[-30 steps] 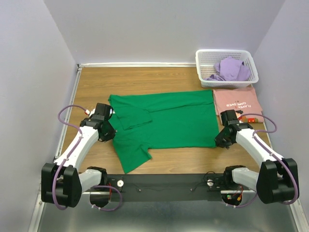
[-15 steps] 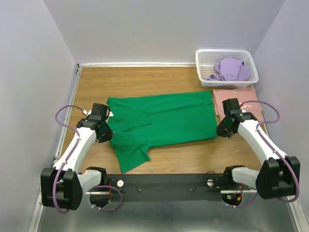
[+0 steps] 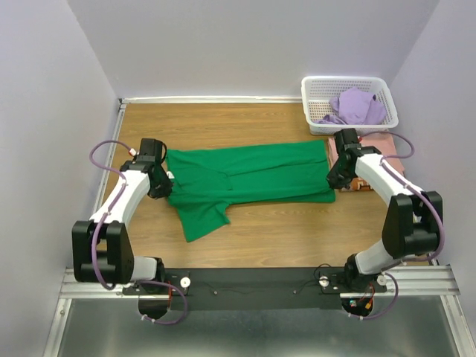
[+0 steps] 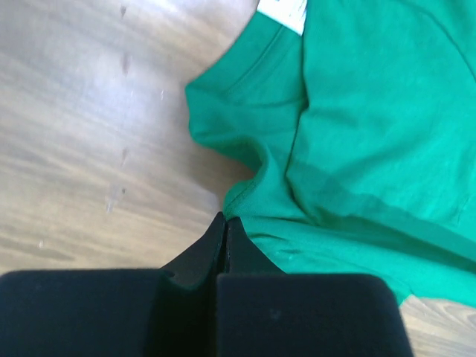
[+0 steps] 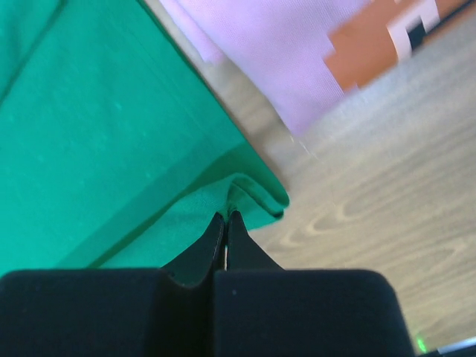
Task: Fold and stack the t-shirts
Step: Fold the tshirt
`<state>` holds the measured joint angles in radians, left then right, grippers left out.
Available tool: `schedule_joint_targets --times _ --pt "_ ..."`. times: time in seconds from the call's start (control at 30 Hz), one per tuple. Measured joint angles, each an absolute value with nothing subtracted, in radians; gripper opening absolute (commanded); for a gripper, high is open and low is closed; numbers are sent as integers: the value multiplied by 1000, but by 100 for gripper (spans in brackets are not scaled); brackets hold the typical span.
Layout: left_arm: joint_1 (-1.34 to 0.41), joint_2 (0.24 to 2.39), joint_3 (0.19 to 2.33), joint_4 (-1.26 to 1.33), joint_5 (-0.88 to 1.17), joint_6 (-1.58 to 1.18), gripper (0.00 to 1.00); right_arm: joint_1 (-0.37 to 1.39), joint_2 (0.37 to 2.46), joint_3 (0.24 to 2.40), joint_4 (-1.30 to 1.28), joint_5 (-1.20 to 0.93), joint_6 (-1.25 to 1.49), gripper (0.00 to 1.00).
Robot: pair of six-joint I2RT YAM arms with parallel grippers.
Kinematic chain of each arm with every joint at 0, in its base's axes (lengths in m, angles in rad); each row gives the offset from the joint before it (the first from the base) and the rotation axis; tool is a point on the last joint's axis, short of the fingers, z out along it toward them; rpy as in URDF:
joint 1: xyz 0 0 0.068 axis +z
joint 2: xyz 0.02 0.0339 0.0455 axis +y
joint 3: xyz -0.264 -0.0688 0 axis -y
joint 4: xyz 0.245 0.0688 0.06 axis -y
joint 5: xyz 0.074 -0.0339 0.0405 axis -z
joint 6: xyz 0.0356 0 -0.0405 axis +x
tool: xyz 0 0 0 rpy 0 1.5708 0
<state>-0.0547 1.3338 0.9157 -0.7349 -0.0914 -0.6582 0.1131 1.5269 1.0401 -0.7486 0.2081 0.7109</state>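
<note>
The green t-shirt (image 3: 253, 178) lies across the middle of the table, its near long half lifted and drawn toward the far half. My left gripper (image 3: 165, 186) is shut on the shirt's left edge near the collar (image 4: 245, 201). My right gripper (image 3: 332, 178) is shut on the shirt's right hem corner (image 5: 249, 195). The pink t-shirt (image 3: 372, 143) lies folded at the right, partly under my right arm, and shows in the right wrist view (image 5: 268, 52). The lavender t-shirt (image 3: 355, 106) sits crumpled in the basket.
A white lattice basket (image 3: 315, 89) stands at the far right corner. Grey walls close in the table at the left, back and right. A green sleeve (image 3: 201, 219) hangs toward the near edge. Bare wood (image 3: 297, 238) lies in front of the shirt.
Both grippers have moved away from the arm bases, carrying the green shirt's near edge toward the far edge. The shirt now looks narrower. The right arm now covers more of the pink shirt.
</note>
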Motion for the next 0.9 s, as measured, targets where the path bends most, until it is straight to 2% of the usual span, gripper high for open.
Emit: schedule_joint_targets --times 0.27,0.9 --pt "-39 1447 955 -689 -73 -615 0 113 1621 1106 -712 226 692 1" --pt "-27 1509 955 -618 -66 -595 0 113 1733 1124 -623 243 673 1"
